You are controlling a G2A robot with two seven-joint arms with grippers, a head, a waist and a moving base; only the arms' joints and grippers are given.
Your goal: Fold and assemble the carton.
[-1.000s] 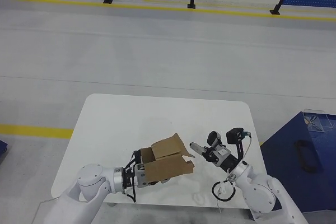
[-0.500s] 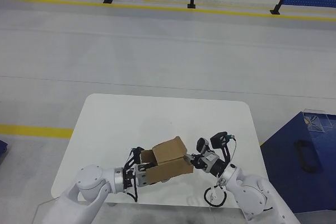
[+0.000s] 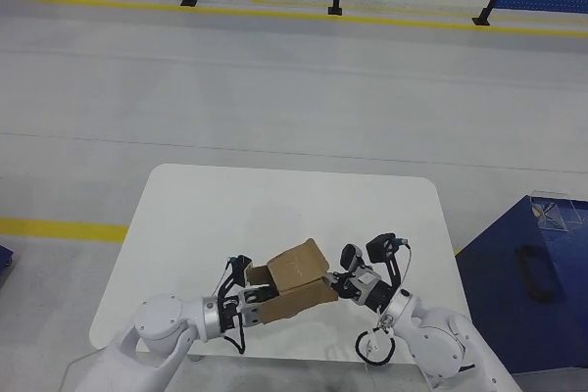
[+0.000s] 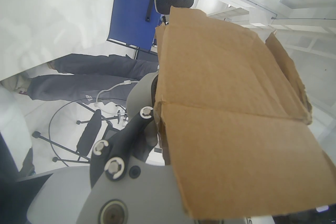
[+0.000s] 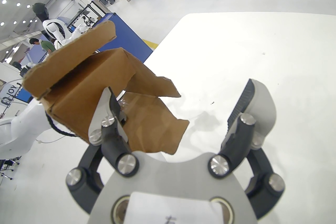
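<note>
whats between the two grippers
The carton: the left gripper holds one end, the open right gripper sits at the other, seen in the top view.

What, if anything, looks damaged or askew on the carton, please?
The carton looks worn: its flaps have ragged, torn edges and splay at different angles rather than closing flush. The left end effector holds it, and the open right end effector touches its side.

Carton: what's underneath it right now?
Beneath the carton's hanging flaps the white table shows, with the open right claw beside them. The patch under its body, toward the left claw, is covered.
</note>
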